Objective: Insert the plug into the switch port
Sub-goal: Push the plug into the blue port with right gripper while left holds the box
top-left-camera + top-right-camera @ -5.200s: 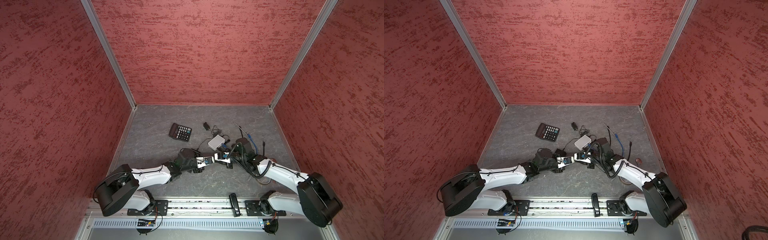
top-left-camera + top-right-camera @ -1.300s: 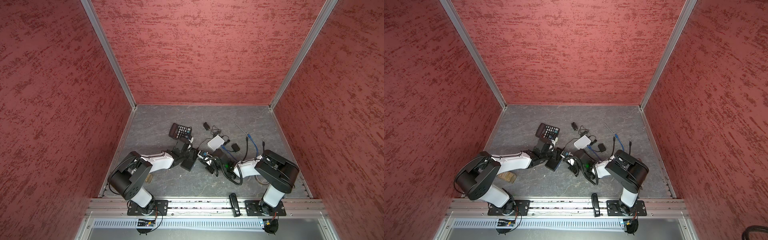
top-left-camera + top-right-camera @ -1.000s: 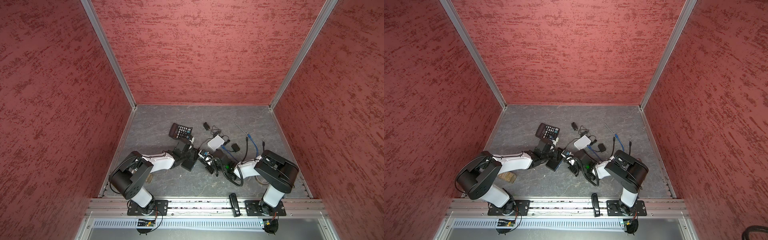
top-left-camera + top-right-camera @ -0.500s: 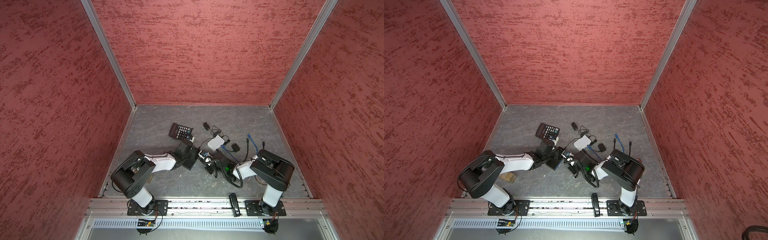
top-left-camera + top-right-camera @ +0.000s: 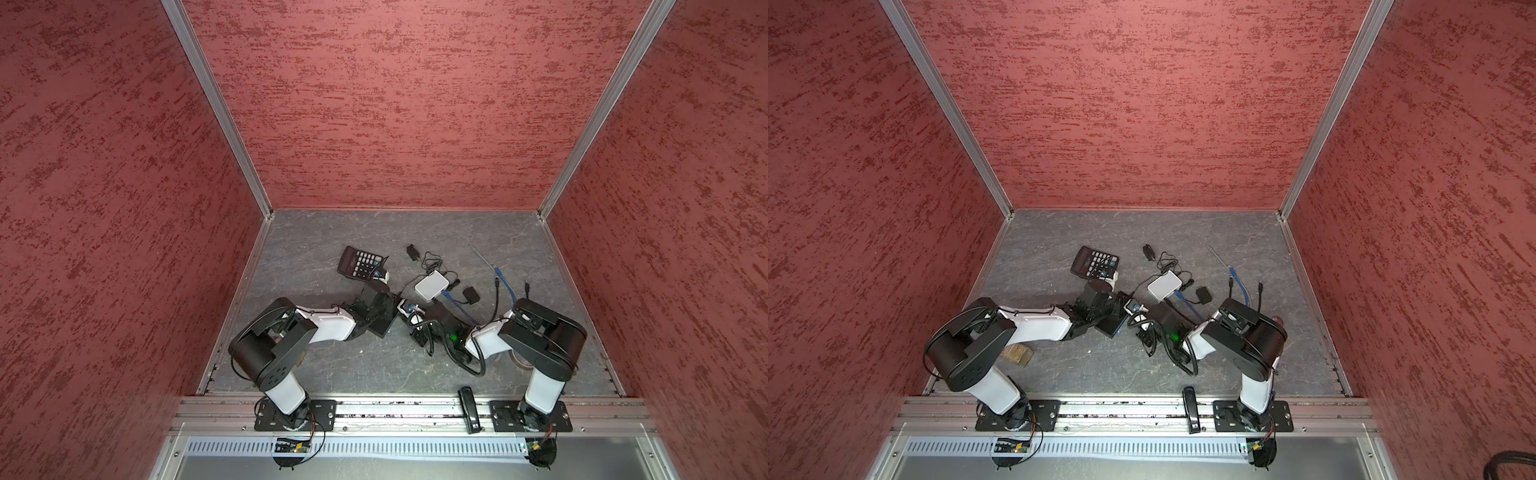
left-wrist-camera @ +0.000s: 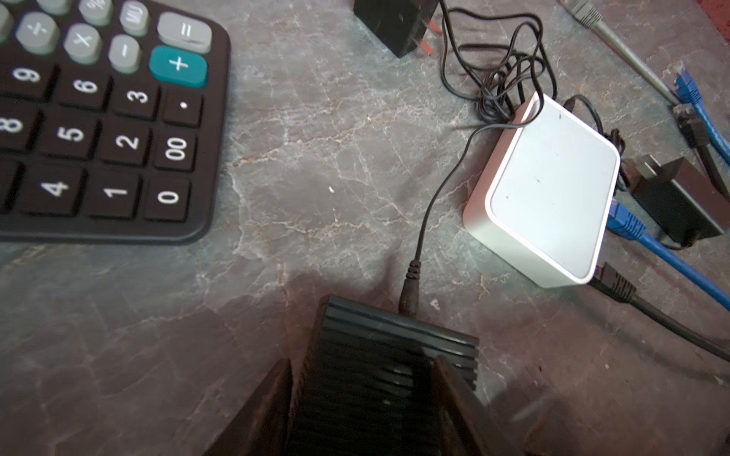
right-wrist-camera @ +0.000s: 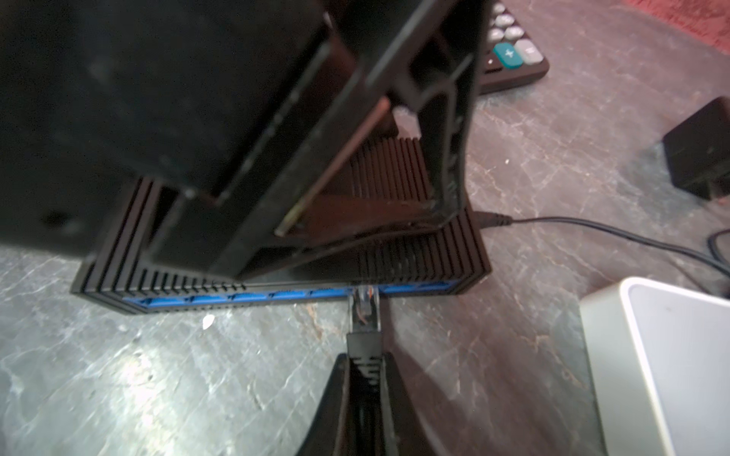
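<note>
The switch is a black ribbed box with a row of blue ports along one side, and it lies low on the grey table. My left gripper is part open around the switch, one finger on each side. The plug is clear with a black boot, and my right gripper is shut on that boot. The plug's clear tip sits at the mouth of a blue port; how deep it goes is unclear. In both top views the switch lies between the two arms.
A black calculator lies just behind the left gripper. A white box with blue cables and a black adapter lies to the right. A thin black power lead enters the switch's back.
Since five seconds ago both arms have folded back and the switch and plug have shifted toward the calculator. Over the last second the arms' elbows crept slightly; both grippers are unchanged.
</note>
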{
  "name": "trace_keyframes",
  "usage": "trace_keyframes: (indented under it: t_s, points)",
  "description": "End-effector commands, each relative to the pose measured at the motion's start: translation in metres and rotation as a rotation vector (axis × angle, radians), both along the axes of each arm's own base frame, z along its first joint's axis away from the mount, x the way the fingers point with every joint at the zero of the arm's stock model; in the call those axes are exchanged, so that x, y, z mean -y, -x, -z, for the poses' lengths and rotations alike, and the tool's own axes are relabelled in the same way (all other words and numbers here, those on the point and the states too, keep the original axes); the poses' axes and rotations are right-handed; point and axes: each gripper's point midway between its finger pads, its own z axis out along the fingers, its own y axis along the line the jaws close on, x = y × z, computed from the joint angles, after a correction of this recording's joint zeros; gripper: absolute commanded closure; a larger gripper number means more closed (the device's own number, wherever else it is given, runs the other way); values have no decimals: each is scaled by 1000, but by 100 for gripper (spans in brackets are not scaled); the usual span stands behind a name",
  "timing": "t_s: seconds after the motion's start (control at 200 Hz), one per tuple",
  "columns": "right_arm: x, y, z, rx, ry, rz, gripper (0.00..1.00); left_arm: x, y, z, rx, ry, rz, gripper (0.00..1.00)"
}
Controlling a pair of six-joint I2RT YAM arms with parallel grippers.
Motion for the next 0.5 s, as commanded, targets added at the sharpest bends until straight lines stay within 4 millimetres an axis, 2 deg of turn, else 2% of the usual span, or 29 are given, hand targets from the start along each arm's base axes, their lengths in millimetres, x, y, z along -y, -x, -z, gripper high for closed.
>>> trace_keyframes:
  t_s: [0.0, 0.265, 0.386, 0.496]
  points:
    - [-49, -31, -89, 246, -252, -35, 100, 54, 108, 47, -363, 112, 362, 44]
    - [-57, -26, -96, 287, -273, -96, 100, 68, 128, 39, -373, 207, 522, 44]
    - [-55, -29, -97, 292, -274, -77, 100, 67, 127, 43, -383, 197, 511, 44]
    - [-50, -32, -94, 287, -256, -39, 100, 59, 115, 49, -373, 141, 444, 44]
